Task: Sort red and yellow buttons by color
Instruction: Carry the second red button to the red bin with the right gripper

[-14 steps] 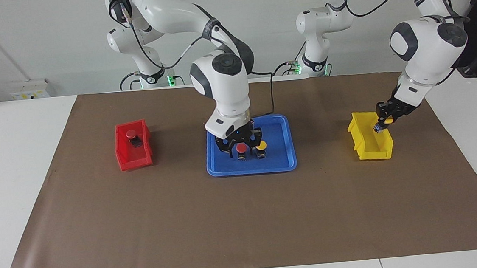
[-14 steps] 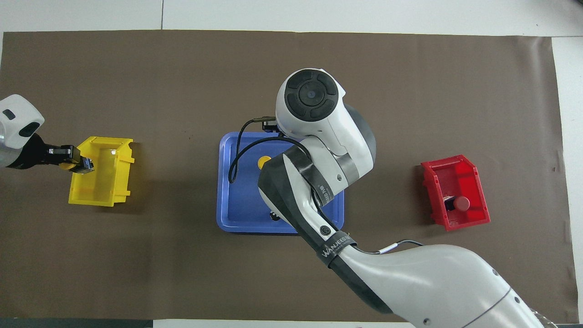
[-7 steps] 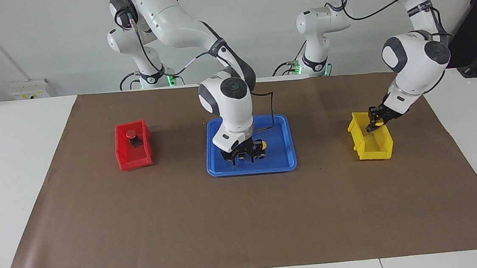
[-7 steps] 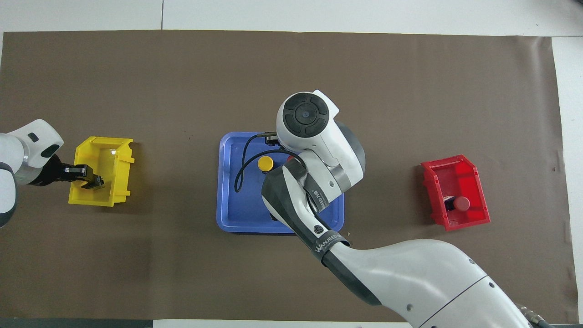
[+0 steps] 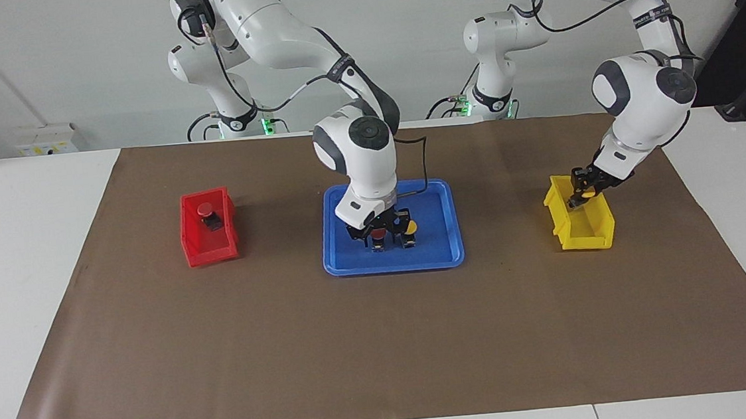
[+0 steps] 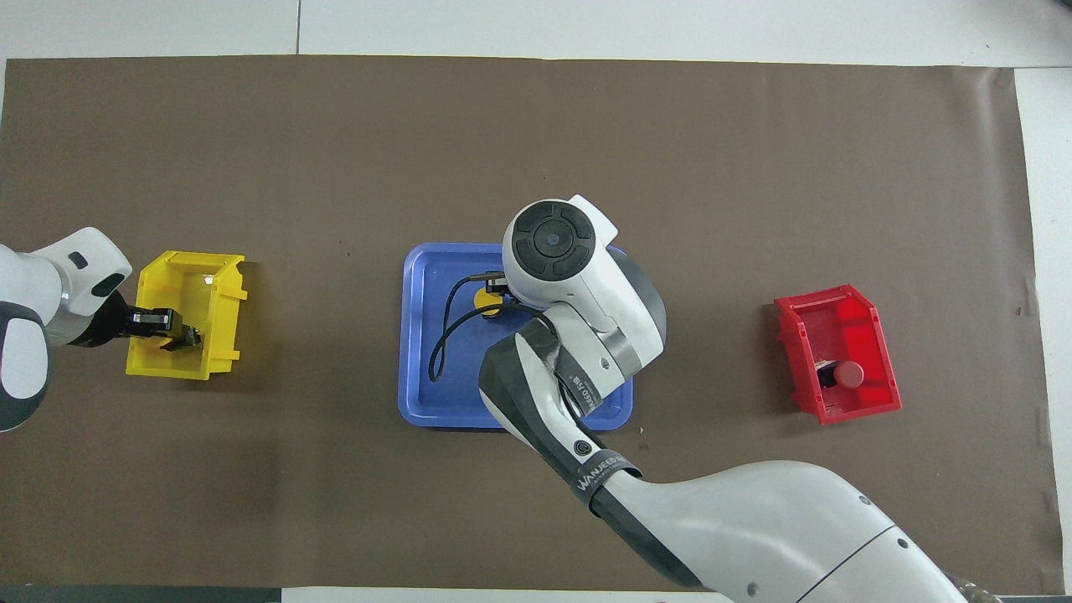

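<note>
Brown paper covers most of the white worktop (image 5: 25, 277), and a pale wall stands at the robots' end. Nearest the robots sits the red bin (image 5: 208, 228) toward the right arm's end, with one red button (image 5: 205, 211) lying inside it. The yellow bin (image 5: 580, 220) sits toward the left arm's end; the left pincer (image 5: 578, 194) dips into it, clenched on a yellow button (image 5: 587, 194) whose cap shows between the fingers (in the overhead view the pincer hides it almost wholly). The blue tray (image 5: 440, 254) lies mid-worktop between the two bins. The right pincer (image 5: 380, 234) is down in it, its fingers on either side of the second red button (image 5: 380, 235); whether they actually press the cap I cannot tell. Just beside that button, toward the left arm's end, stands the second yellow button (image 5: 409, 228), upright on its black body.
</note>
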`<state>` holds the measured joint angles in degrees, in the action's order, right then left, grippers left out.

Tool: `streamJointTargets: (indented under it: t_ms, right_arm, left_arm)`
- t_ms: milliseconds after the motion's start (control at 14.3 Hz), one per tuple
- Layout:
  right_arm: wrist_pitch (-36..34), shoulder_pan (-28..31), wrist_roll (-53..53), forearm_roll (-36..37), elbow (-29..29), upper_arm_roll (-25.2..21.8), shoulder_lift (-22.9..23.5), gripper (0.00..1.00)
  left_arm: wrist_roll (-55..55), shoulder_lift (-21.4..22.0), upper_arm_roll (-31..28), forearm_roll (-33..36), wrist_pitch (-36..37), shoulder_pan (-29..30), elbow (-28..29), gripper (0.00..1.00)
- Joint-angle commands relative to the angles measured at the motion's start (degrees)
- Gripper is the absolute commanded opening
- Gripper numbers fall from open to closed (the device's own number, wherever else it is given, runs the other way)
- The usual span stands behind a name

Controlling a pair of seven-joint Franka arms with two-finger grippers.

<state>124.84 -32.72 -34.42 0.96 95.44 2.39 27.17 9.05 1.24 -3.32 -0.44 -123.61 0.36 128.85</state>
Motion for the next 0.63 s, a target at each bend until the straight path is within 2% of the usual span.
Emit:
streamJointTargets:
  t_ms: [0, 70, 488, 557]
  right_arm:
    - [1.0, 0.4, -0.6, -1.3, 2.9, 0.4, -2.0, 0.66]
    - [1.3, 0.4, -0.6, -2.2, 3.3, 0.4, -2.1, 0.64]
    - [0.8, 0.7, -0.5, -2.9, 3.2, 0.3, -2.2, 0.20]
    - [0.0, 1.0, -0.2, -2.9, 2.2, 0.3, -2.2, 0.19]
  left_arm:
    - [0.9, 1.7, -0.1, -0.3, -2.2, -0.2, 2.7, 0.01]
    - [0.8, 1.5, -0.1, -0.3, -2.5, -0.2, 3.2, 0.02]
    - [0.4, 1.9, -0.1, -0.3, -6.0, -0.2, 5.4, 0.02]
    - [0.5, 1.9, -0.1, -0.3, -6.0, -0.2, 5.4, 0.02]
